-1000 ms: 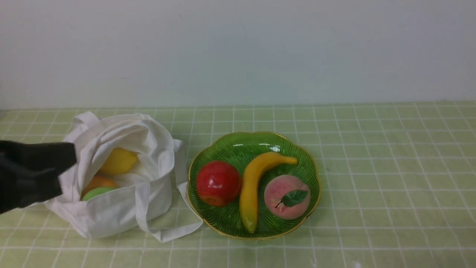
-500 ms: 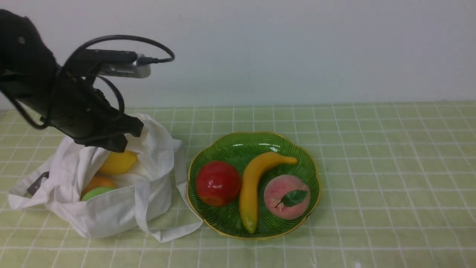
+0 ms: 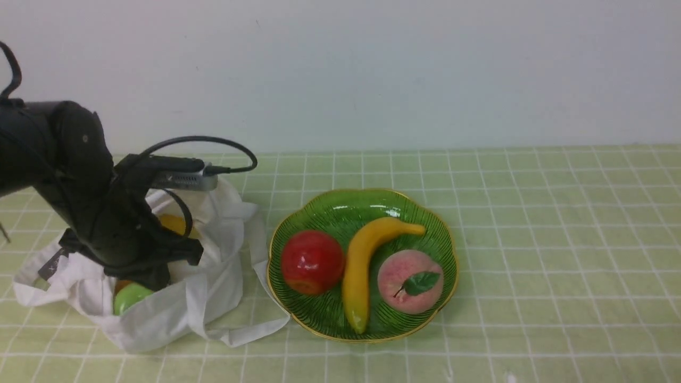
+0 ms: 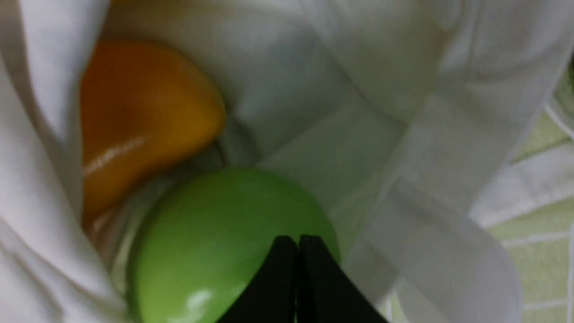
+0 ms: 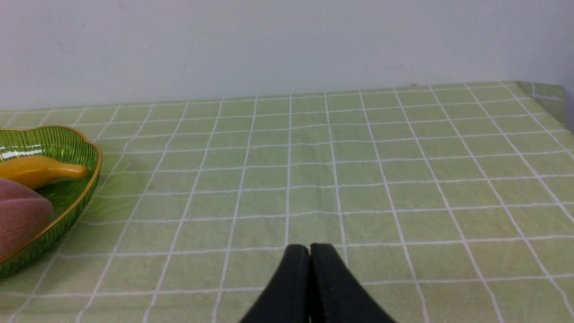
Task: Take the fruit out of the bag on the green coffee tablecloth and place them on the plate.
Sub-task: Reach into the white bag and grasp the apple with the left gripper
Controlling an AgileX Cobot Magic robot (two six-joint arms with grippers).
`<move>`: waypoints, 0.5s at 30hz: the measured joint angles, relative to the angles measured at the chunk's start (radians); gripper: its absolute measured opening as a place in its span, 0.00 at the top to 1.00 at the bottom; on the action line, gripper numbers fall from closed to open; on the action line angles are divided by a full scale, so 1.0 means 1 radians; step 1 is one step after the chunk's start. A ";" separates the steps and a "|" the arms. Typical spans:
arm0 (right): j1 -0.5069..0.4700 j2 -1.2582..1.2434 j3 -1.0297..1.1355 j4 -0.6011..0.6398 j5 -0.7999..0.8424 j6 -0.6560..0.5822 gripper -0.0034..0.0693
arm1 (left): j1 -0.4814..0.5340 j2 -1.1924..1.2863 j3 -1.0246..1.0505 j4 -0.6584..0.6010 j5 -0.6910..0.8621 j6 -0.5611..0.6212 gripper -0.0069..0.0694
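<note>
The white cloth bag (image 3: 175,308) lies open at the left on the checked green tablecloth (image 3: 532,239). Inside it a green apple (image 3: 129,297) shows at the front, with a sliver of the orange fruit (image 3: 121,285) behind it and part of the yellow lemon (image 3: 173,223) further back. My left gripper (image 4: 297,240) is shut and empty, its tips just over the green apple (image 4: 215,242), with the orange fruit (image 4: 143,112) beside it. The green plate (image 3: 340,213) sits right of the bag. My right gripper (image 5: 308,248) is shut and empty over bare cloth, right of the plate (image 5: 85,179).
The plate holds a red apple (image 3: 312,261), a yellow banana (image 3: 362,263) and a pink peach (image 3: 409,280). The bag's strap (image 3: 250,332) lies loose on the cloth near the plate's front left rim. A pale wall stands behind the table.
My left arm has swung in from the left edge, come down over the bag, then dropped into its mouth. The bag has been pushed flatter.
</note>
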 joint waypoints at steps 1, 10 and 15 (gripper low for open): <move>0.000 0.000 0.000 0.000 0.000 0.000 0.97 | 0.000 -0.003 0.011 -0.003 0.000 -0.001 0.92; 0.000 0.000 0.000 0.000 0.000 0.000 0.97 | 0.000 -0.031 0.059 -0.013 -0.079 -0.005 0.92; 0.000 0.000 0.000 0.000 0.000 0.000 0.97 | 0.000 -0.031 -0.006 0.002 -0.081 -0.012 0.92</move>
